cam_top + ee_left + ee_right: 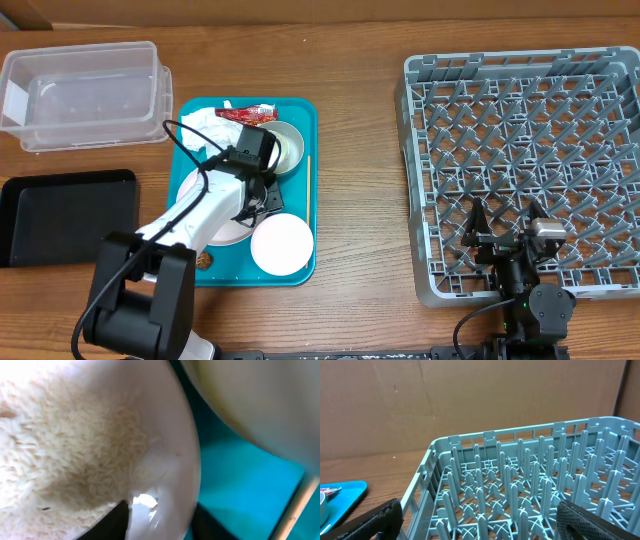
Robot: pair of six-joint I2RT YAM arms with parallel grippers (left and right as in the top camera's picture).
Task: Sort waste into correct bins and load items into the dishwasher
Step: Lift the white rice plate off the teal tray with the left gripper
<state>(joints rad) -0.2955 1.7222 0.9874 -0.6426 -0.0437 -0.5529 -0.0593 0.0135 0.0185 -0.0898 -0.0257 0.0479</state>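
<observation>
Print on the red wrapper [248, 113] was too small to read. The left gripper [159, 527] straddled the rim of the large plate [177, 450], which held rice [75, 445] on the teal tray [240, 475]. Its dark fingers [112, 522] perhaps pinched the rim, but I could not tell. The right gripper [480, 522] hung spread wide, empty, over the dish rack [520, 480].

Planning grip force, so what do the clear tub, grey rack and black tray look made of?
Clear tub: glossy see-through plastic; the table shows through it. Grey rack: matte moulded plastic, given its lattice walls and pegs. Black tray: probably plastic, with a faint sheen on its rim.
</observation>
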